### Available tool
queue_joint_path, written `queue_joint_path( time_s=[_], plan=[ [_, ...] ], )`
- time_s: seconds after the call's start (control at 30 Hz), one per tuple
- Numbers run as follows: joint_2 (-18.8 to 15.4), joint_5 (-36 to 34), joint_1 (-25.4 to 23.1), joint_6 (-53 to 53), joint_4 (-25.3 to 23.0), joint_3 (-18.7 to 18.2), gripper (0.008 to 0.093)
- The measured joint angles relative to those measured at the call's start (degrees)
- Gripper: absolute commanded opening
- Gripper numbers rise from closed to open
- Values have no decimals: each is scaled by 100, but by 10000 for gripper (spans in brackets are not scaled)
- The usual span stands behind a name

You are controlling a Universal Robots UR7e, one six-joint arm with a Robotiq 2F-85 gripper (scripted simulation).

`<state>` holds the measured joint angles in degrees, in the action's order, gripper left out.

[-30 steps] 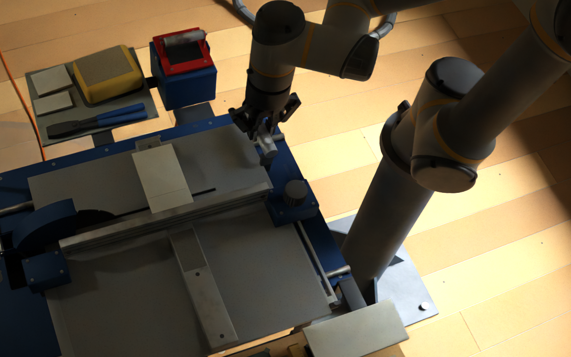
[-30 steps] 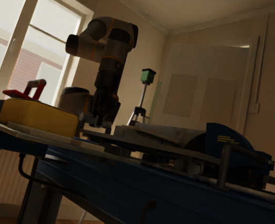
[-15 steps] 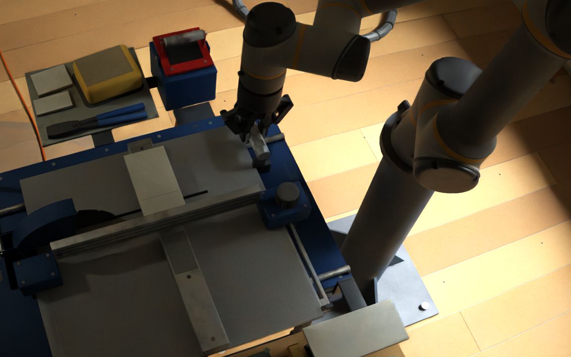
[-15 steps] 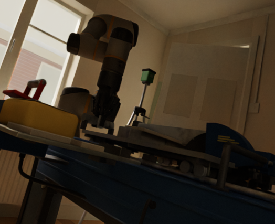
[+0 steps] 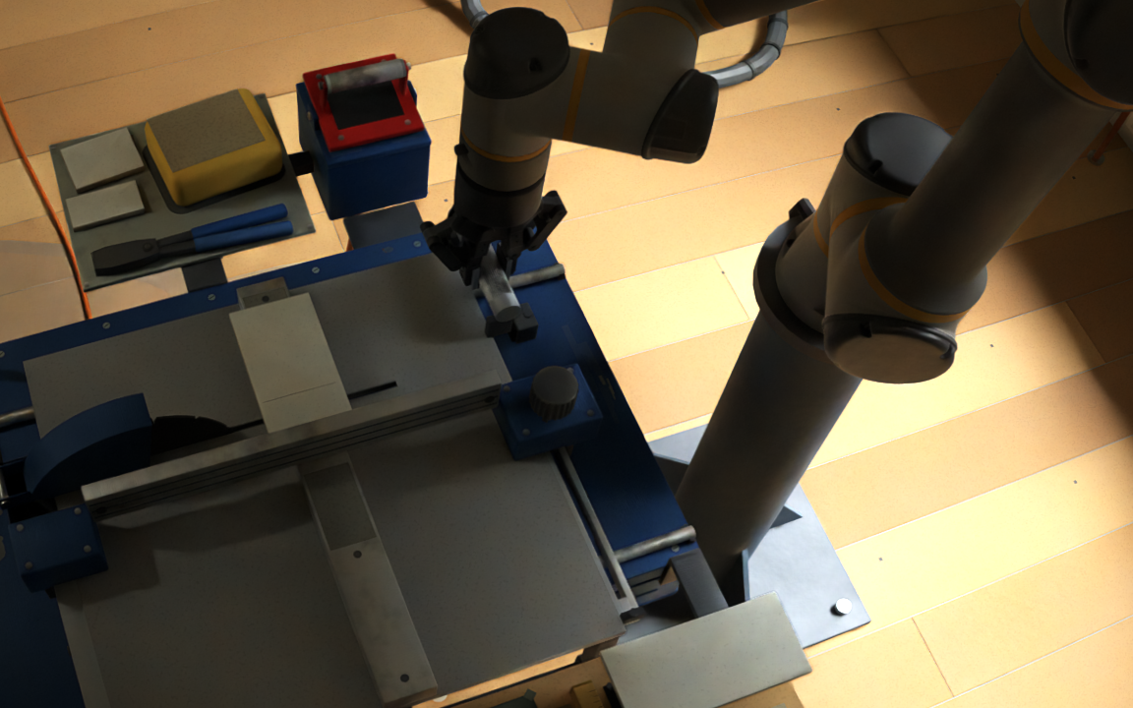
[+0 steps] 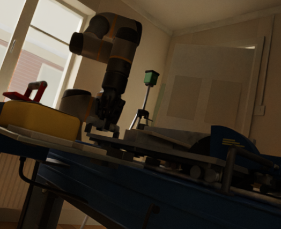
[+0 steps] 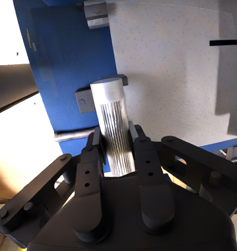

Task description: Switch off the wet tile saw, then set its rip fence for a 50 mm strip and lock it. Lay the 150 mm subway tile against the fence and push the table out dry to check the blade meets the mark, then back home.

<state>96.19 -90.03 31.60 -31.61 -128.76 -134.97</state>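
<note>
The saw blade [image 5: 188, 429] is mostly hidden under its blue guard [image 5: 91, 440] at the left of the sliding table [image 5: 289, 423]. My gripper [image 7: 114, 138] is clamped around the ribbed metal table handle [image 7: 112, 117] at the table's far right corner [image 5: 500, 295]. The pale subway tile [image 5: 289, 361] lies on the table with its near end against the long grey rip fence [image 5: 289, 440]. The fence's blue head carries a black lock knob [image 5: 553, 392]. The thin blade slot [image 5: 368, 387] runs from the tile toward the right.
Behind the saw, a blue box with a red paddle switch [image 5: 362, 132] sits up at the saw's frame beside a mat with a yellow sponge [image 5: 212, 143], two small tiles and blue-handled nippers [image 5: 192, 239]. My arm's base column [image 5: 773, 414] rises right of the saw; a spare tile [image 5: 703, 660] lies near.
</note>
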Motion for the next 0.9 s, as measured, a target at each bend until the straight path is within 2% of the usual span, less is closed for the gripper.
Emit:
queue_joint_path(
  time_s=[0.9],
  plan=[
    [-404, 0, -210, 210, -41, 364, 80]
  ],
)
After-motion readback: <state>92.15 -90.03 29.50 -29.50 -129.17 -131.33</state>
